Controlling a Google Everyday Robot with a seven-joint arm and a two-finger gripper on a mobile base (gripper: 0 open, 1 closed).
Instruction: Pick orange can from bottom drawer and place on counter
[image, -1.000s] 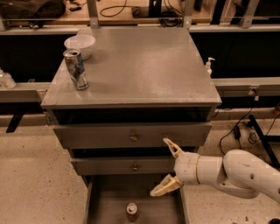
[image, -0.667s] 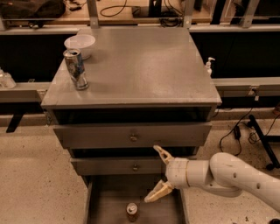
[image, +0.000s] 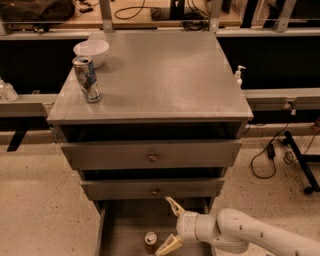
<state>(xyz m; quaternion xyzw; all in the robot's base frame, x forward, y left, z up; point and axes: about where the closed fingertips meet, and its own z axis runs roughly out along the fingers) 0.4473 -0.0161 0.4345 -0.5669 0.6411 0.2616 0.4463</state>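
End effector (image: 169, 226): jaws spread wide and empty, opening leftward, low inside the open bottom drawer (image: 122, 225) toward its right wall. The orange can (image: 150, 241) stands upright, long axis vertical, midway between the drawer's side walls, just left of the lower jaw and not yet between the jaws. The desk (image: 160, 75) lies above.

Robotics lab, loose cables (image: 252, 165) on speckled floor (image: 40, 200), robot tool (image: 171, 226) spread over bottom drawer (image: 125, 230)
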